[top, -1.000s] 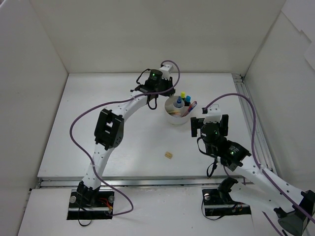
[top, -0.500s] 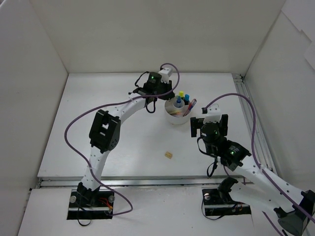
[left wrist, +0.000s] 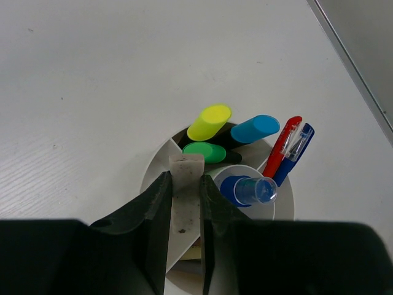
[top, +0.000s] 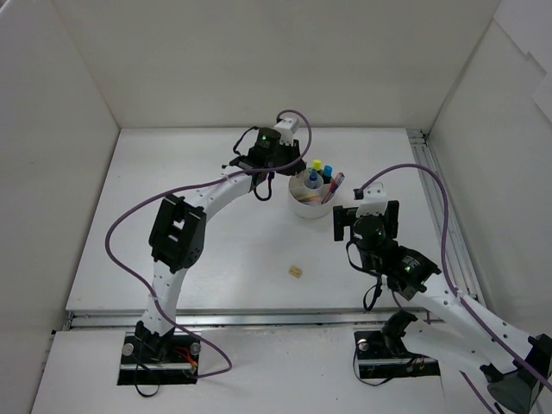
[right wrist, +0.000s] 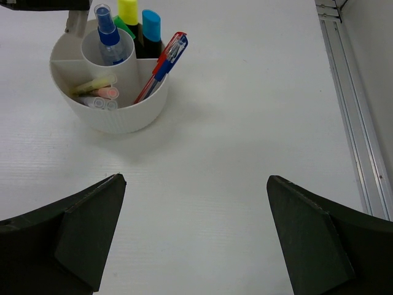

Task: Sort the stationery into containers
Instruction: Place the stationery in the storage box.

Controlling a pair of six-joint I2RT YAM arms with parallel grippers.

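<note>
Clamps a small beige eraser (left wrist: 185,206) in the left pincer (left wrist: 185,178), leaves a second eraser (top: 296,272) loose on the bench (top: 241,250) nearer the bases, hangs the clamped one right over the round white desk organizer (top: 311,210) with highlighters (left wrist: 209,121), marker (left wrist: 252,189), pens (left wrist: 285,144) and pastel pencils (right wrist: 98,92) inside, and holds the right pincer (right wrist: 196,181) released and empty just beyond.

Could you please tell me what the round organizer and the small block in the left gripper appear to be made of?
The round organizer looks like white moulded plastic: smooth, thin even walls with a soft sheen. The small block in the left gripper looks like matte beige rubber, probably an eraser, judging by the dark smudges on its face.
</note>
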